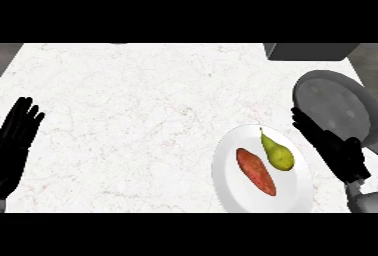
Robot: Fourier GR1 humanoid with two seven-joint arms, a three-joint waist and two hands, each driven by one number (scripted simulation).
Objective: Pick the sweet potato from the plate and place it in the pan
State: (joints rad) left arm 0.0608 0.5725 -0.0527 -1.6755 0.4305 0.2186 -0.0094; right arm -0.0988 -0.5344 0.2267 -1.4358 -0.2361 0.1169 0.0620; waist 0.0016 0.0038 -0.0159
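Note:
An orange-red sweet potato (255, 171) lies on the left half of a white plate (230, 189) at the lower right of the counter. A green pear (277, 153) lies beside it on the same plate, to its right. The grey round pan (331, 103) sits behind the plate, near the counter's right edge. My right hand (331, 148) hovers open just right of the plate, fingers straight and pointing up-left, overlapping the pan's near rim. My left hand (17, 135) rests open at the far left edge, fingers up.
A dark grey box (310, 51) stands at the back right corner behind the pan. The white marble counter (133, 115) spreads wide between the left hand and the plate.

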